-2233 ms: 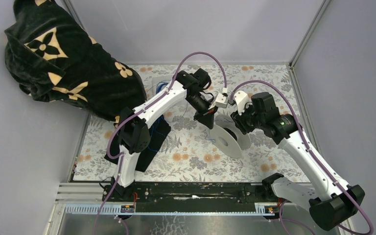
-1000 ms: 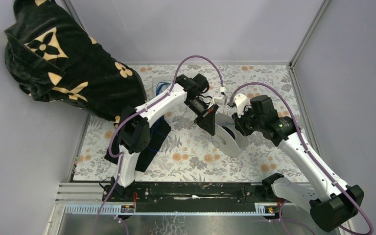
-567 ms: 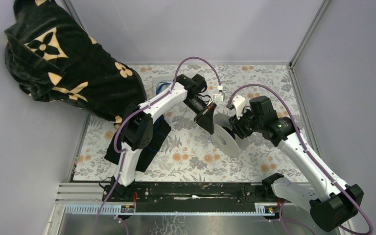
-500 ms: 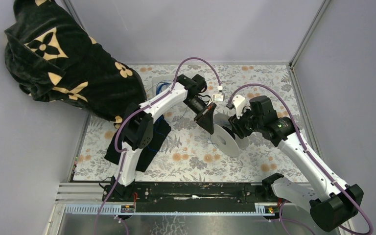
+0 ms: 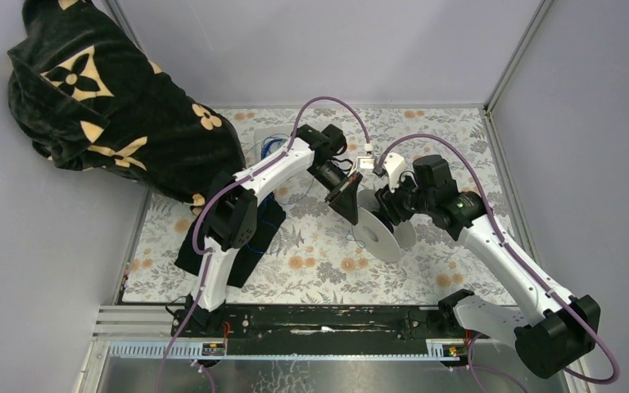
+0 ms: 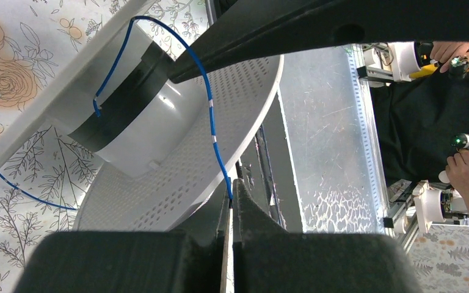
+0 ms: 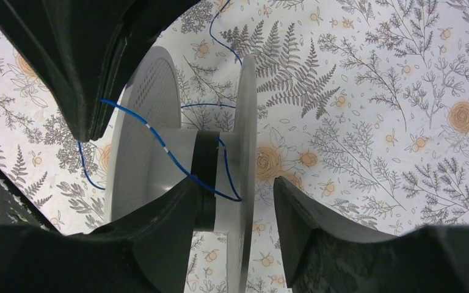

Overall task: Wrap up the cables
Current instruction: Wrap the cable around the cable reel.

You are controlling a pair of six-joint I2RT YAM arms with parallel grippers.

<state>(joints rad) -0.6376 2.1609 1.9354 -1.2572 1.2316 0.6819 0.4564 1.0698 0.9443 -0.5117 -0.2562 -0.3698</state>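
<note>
Tabletop: a floral-printed surface [image 5: 311, 262], seen from above, with both arms reaching to its middle.
Spool: a white reel [image 5: 381, 237] with two perforated flanges stood on edge at mid-tabletop, between the two sets of jaws. Its axle lay roughly level, running from the left arm's side to the right arm's side (a black band [image 6: 122, 85] ringed the hub).
Cable: one thin blue wire [image 6: 211, 110] was stretched between the left jaws and the hub.
Cable, long axis: in the left wrist view it rose from the jaw tips, arched over the hub and came down onto the black band. In the right wrist view it slanted from the left jaws at upper left, down across the hub, to the inner face of the flange on the right arm's side.
Left jaws: pressed fully together, pinching the cable at their very tips, just beside the spool's rim.
Right jaws: parted about halfway, straddling one flange. One finger [image 7: 159, 244] lay against the hub, the other stood clear outside the flange, and nothing was gripped.
Loose cables: a tangle of blue wires [image 5: 269, 147] lay far-left on the tabletop, behind the left arm. A single strand [image 6: 33, 196] trailed on the print beside the spool.
Dark cloth: a black fabric with pale flower motifs [image 5: 106, 106] was heaped at the far-left corner.
</note>
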